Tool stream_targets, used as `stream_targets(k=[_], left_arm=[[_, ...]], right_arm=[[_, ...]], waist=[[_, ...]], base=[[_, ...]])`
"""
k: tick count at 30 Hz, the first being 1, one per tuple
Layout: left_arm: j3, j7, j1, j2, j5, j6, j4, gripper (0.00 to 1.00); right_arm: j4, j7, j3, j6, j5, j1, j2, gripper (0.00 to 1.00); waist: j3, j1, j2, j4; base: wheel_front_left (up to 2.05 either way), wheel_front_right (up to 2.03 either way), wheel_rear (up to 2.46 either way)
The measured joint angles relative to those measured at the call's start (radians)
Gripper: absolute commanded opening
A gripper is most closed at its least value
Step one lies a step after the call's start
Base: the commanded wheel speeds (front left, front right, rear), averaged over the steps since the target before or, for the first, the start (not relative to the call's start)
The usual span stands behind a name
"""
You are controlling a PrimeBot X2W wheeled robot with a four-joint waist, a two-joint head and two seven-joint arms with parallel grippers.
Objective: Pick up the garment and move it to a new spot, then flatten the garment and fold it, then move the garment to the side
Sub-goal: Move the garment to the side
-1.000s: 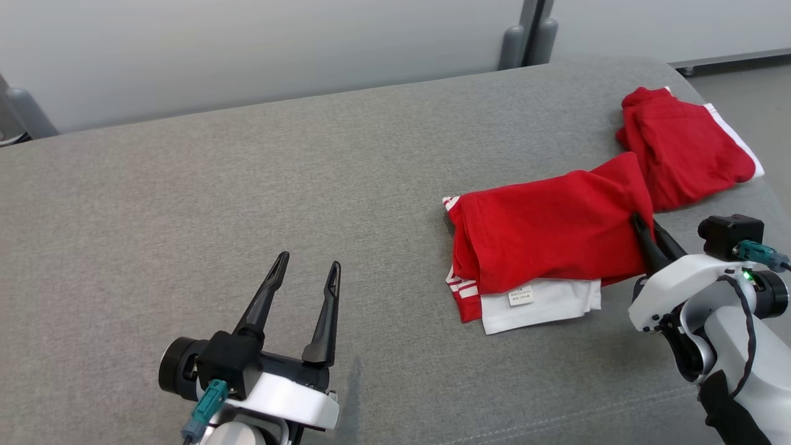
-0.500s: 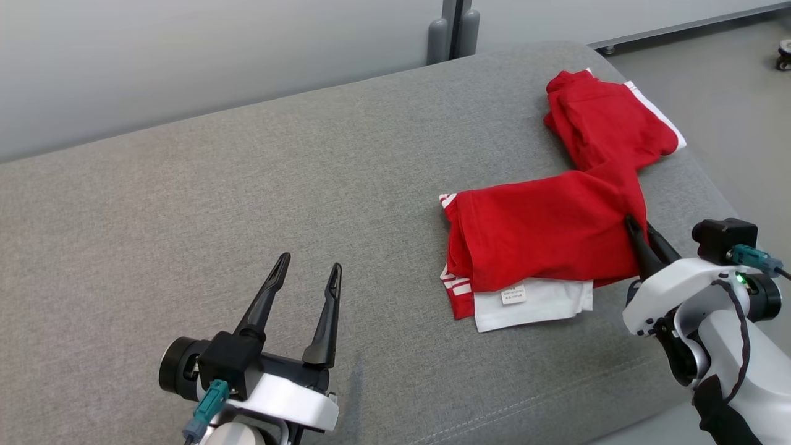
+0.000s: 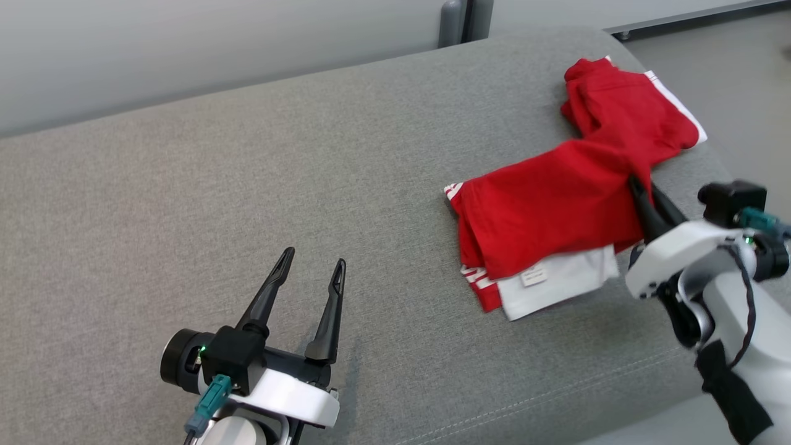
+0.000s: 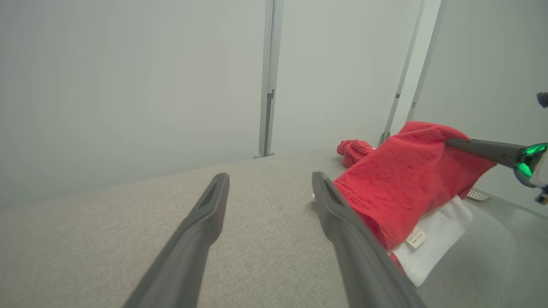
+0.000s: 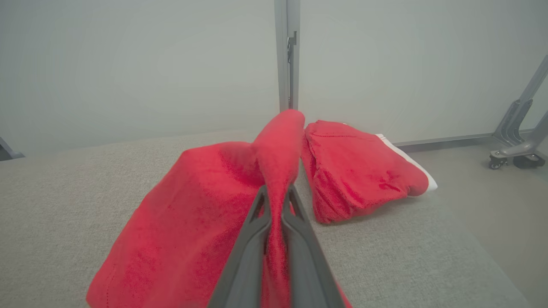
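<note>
Nearest, at the lower left, the left pincer (image 3: 313, 259) stands wide and empty over the bare grey fabric-covered table (image 3: 247, 173). At the lower right, the right pincer (image 3: 636, 185) is closed on a pinch of the red garment (image 3: 550, 210), raising its right edge into a ridge. The garment lies folded on the table's right end, with a white layer (image 3: 575, 278) and a small label (image 3: 534, 276) poking out at its near edge. Beyond it, by the far right corner, lies a red bundle (image 3: 630, 117); I cannot tell whether the two are one piece. The cloth looks light, soft and limp, so a single pinch would likely let the layers sag and slide apart. The striped left hem (image 3: 454, 191) seems the place for a second hold
</note>
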Motion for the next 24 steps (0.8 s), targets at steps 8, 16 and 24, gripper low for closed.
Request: stream_targets(k=[8,16,24], left_arm=[[0.012,0.000,-0.044,0.002,0.024,-0.034,-0.001,1.00],[0.020,0.000,-0.080,0.009,0.044,-0.050,-0.001,1.00],[0.020,0.000,-0.122,0.029,0.062,-0.061,-0.001,1.00]], right_arm=[[0.006,0.000,-0.034,0.000,-0.027,-0.158,-0.027,0.00],[0.008,0.000,-0.128,0.000,-0.067,-0.264,-0.074,0.00],[0.033,0.000,-0.209,0.000,-0.078,-0.309,-0.105,0.00]], waist=[[0.073,0.0000,0.0000,0.032],[0.157,0.0000,0.0000,0.059],[0.228,0.0001,0.0000,0.073]], base=[[0.00,0.00,0.00],[0.00,0.00,0.00],[0.00,0.00,0.00]])
